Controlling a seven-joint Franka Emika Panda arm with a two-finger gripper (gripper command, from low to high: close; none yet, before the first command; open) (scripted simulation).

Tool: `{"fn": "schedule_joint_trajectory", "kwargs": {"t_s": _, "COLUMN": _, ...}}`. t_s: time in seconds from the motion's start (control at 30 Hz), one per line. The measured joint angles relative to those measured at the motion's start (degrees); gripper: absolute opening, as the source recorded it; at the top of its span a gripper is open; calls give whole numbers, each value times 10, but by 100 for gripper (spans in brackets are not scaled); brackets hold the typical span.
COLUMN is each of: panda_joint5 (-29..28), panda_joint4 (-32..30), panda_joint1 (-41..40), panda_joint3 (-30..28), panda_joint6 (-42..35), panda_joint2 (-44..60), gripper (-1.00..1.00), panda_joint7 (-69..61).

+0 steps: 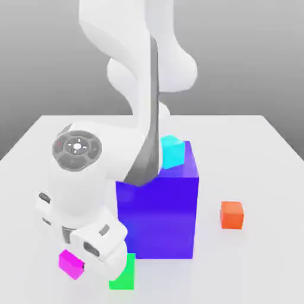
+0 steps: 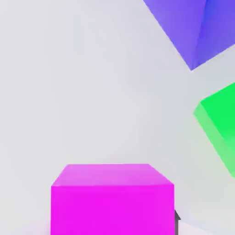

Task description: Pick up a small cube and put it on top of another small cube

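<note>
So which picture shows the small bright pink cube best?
The hand view: the small bright pink cube looks big there, with two faces visible. The exterior view shows it small, tilted, beside the white robot hand.

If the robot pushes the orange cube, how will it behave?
The orange cube will probably slide, not roll, because its sides look flat. It seems stiff, with straight edges and no visible dents. Tipping looks unlikely, as it is about as wide as it is tall.
</note>
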Motion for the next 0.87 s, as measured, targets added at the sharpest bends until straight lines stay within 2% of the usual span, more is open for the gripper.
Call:
{"fn": "schedule_joint_trajectory", "kwargs": {"t_s": 0.3, "panda_joint5": 18, "panda_joint4": -59, "panda_joint1": -29, "panda_joint3": 31, "panda_joint6": 34, "panda_joint2": -79, "gripper": -100, "panda_joint7": -149}}
{"fn": "schedule_joint_trajectory", "kwargs": {"t_s": 0.5, "panda_joint5": 109, "panda_joint4": -100, "panda_joint1": -7, "panda_joint3": 75, "panda_joint6": 41, "panda_joint2": -148, "gripper": -100, "panda_joint7": -294}}
{"fn": "schedule_joint_trajectory", "kwargs": {"t_s": 0.77, "panda_joint5": 145, "panda_joint4": -101, "panda_joint1": -7, "panda_joint3": 83, "panda_joint6": 132, "panda_joint2": -66, "gripper": -100, "panda_joint7": -333}}
{"fn": "schedule_joint_trajectory", "kwargs": {"t_s": 0.8, "panda_joint5": 146, "panda_joint4": -101, "panda_joint1": -6, "panda_joint3": 83, "panda_joint6": 142, "panda_joint2": -54, "gripper": 100, "panda_joint7": -334}}
{"fn": "schedule_joint_trajectory", "kwargs": {"t_s": 0.87, "panda_joint5": 146, "panda_joint4": -101, "panda_joint1": -7, "panda_joint3": 83, "panda_joint6": 142, "panda_joint2": -55, "gripper": 100, "panda_joint7": -334}}
